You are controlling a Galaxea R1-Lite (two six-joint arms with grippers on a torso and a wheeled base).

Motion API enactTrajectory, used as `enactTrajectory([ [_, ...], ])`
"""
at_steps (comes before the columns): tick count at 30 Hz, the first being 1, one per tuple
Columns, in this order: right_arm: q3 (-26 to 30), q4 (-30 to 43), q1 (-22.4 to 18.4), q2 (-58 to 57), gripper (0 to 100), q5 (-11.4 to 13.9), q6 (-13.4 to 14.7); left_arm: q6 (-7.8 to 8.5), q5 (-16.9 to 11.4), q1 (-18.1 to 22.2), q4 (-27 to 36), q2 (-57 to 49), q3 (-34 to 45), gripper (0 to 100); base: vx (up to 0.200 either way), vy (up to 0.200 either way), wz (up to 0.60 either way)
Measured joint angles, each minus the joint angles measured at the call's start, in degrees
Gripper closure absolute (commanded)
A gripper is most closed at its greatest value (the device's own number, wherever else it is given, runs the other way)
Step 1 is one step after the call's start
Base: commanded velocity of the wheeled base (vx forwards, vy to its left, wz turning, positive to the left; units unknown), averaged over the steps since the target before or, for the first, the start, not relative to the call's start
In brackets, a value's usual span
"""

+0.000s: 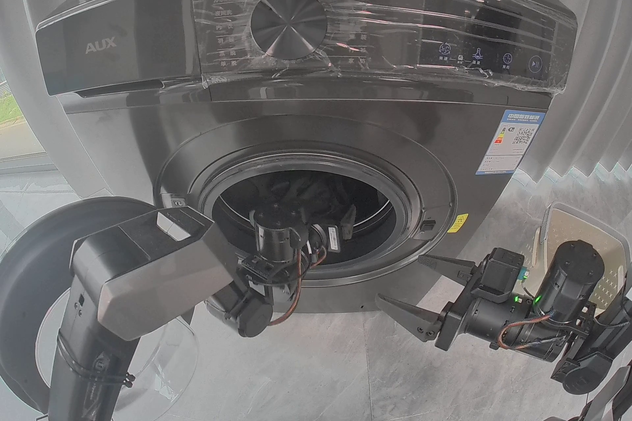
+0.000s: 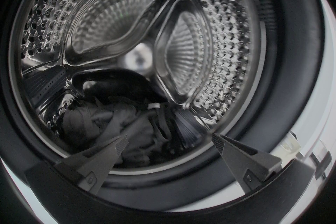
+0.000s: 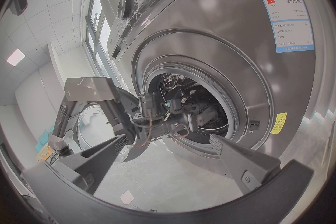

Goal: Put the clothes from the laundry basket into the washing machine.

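At the mouth of the washing machine (image 1: 342, 133), the left gripper (image 2: 168, 138) sits level with the lower rim of the round opening. Its jaws are spread wide and hold nothing. It points into the steel drum (image 2: 224, 60).

Clothes (image 2: 115, 123): a dark crumpled heap on the bottom of the drum, toward its front rim, lying beyond the left fingertips and apart from them. A small pale tag shows on the heap's far side.

The round door (image 1: 26, 284) hangs swung open at the machine's left side.

Right gripper (image 1: 399, 278): over the pale tiled floor (image 1: 342, 370), in front of the machine and below the right side of the opening. Its fingers are wide apart with nothing between them, and the tips point toward the left arm.

Laundry basket (image 1: 559, 208): pale, with perforated walls. It stands on the floor near the machine's right front corner, partly hidden behind the right arm. Its contents cannot be made out.
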Motion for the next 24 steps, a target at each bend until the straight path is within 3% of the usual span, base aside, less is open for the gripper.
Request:
enactTrajectory([
  [8,0.0,0.0,0.0,-0.3,0,0.0,0.0,-0.30,-0.2,-5.7,-3.9,-7.5,15.5,0,0.000,0.000,0.00],
  [16,0.2,0.0,0.1,-0.5,0,0.0,0.0,-0.55,-0.7,-10.0,-6.7,-15.4,25.7,0,0.000,0.000,0.00],
  [24,0.3,0.0,0.1,-0.7,0,0.0,0.0,-1.93,-0.8,-13.7,-10.9,-24.8,39.1,0,0.000,0.000,0.00],
])
